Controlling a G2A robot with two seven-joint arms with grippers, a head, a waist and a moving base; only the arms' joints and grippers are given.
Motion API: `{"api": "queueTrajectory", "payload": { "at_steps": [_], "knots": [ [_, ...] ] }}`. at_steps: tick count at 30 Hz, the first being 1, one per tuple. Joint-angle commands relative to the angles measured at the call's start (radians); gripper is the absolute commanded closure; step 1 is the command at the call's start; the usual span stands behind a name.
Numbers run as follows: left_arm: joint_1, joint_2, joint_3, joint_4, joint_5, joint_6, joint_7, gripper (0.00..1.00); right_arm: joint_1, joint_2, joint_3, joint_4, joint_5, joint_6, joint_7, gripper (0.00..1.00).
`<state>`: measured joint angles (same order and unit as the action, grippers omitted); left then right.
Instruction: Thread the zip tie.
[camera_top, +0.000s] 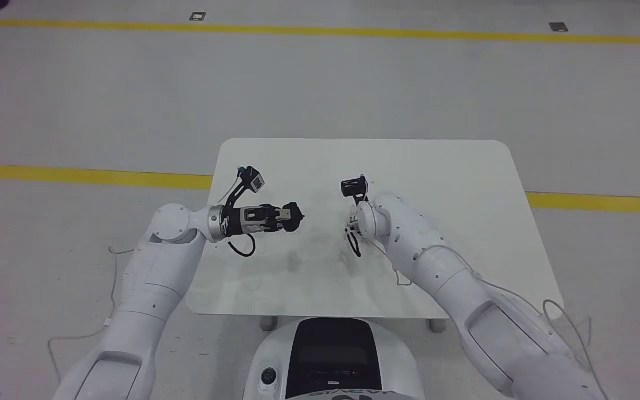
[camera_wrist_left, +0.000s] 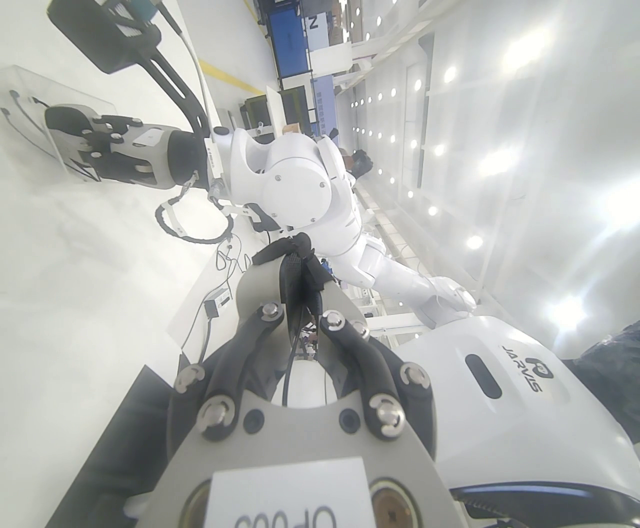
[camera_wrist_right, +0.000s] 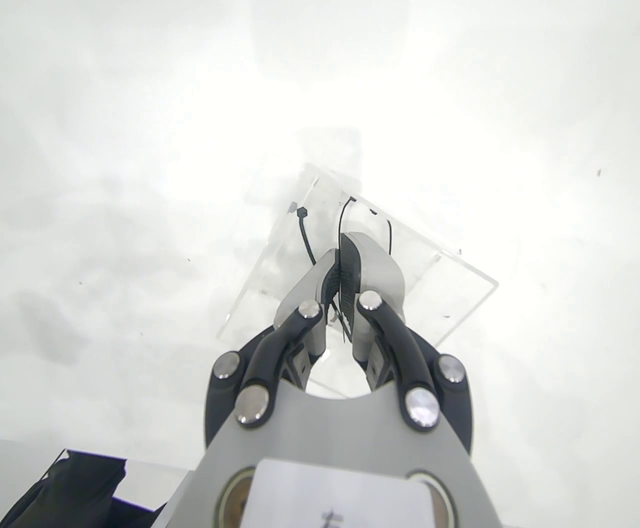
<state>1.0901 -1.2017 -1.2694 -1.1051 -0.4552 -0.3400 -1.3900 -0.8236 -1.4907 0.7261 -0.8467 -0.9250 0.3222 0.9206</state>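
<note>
Zip tie (camera_wrist_right: 341, 225): thin black strap, clamped between the closed pads of the right gripper (camera_wrist_right: 344, 265) at centre frame, probably to steer its end into the clear plate (camera_wrist_right: 450, 285) just beyond. Small blocky head (camera_wrist_right: 301, 211) on a strand to the upper left. Left gripper (camera_wrist_left: 297, 252) pinched together, apart from the plate, likely idle.

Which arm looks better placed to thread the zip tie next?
Probably the right: the right gripper is shut on the black zip tie over the clear plastic stand, while the left gripper hangs apart from it.
</note>
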Motion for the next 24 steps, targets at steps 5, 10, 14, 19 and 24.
{"api": "queueTrajectory", "payload": {
  "at_steps": [5, 10, 14, 19, 24],
  "knots": [
    [0.0, 0.0, 0.0, 0.0, 0.0, 0.0, 0.0, 1.0, -0.031, 0.019, 0.045, -0.086, -0.013, -0.007, 0.002, 1.0],
    [0.0, 0.0, 0.0, 0.0, 0.0, 0.0, 0.0, 1.0, -0.099, 0.056, 0.126, -0.228, -0.038, -0.018, 0.021, 1.0],
    [0.0, 0.0, 0.0, 0.0, 0.0, 0.0, 0.0, 1.0, -0.18, 0.092, 0.219, -0.373, -0.045, -0.045, 0.03, 1.0],
    [0.0, 0.0, 0.0, 0.0, 0.0, 0.0, 0.0, 1.0, -0.314, 0.131, 0.359, -0.558, 0.022, -0.116, 0.021, 1.0],
    [0.0, 0.0, 0.0, 0.0, 0.0, 0.0, 0.0, 1.0, -0.384, 0.147, 0.435, -0.629, 0.094, -0.185, 0.006, 1.0]
  ]
}}
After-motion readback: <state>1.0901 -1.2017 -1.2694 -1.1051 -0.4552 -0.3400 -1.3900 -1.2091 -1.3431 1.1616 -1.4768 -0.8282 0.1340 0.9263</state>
